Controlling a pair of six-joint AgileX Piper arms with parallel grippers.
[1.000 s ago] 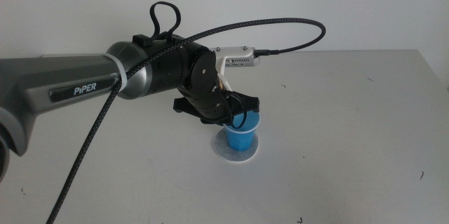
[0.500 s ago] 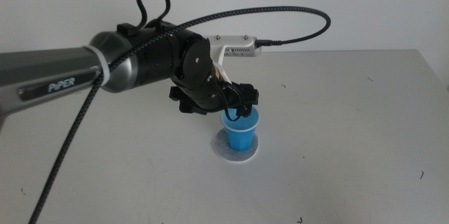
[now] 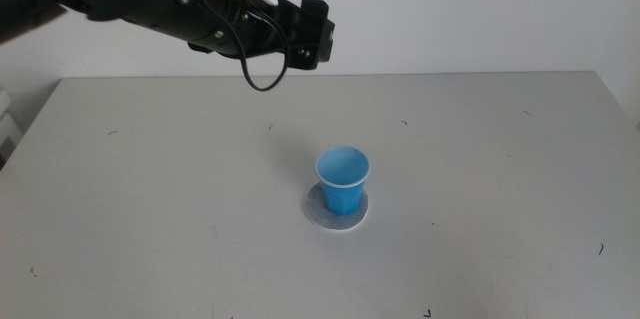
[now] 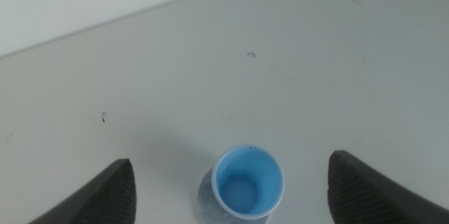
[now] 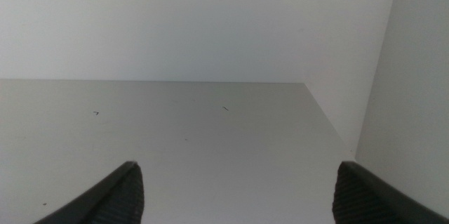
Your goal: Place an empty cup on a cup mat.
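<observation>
The blue cup (image 3: 343, 178) stands upright and empty on the round grey cup mat (image 3: 336, 215) near the middle of the table. My left gripper (image 3: 318, 37) is open and empty, raised high above the table, to the left of and behind the cup. In the left wrist view, the cup (image 4: 249, 182) shows from above with the mat's edge (image 4: 205, 199) beside it, well below the left gripper (image 4: 229, 159), whose jaws stand wide apart. My right gripper (image 5: 238, 168) is open and empty over bare table and is out of the middle view.
The grey table (image 3: 480, 159) ends at a white wall behind. In the right wrist view, the table (image 5: 210, 140) meets a white wall (image 5: 414, 76) at its side. A black cable loop (image 3: 262, 77) hangs under the left arm.
My left gripper has let go of the cup, risen, and drawn back to the upper left. The cup stays upright on the mat.
</observation>
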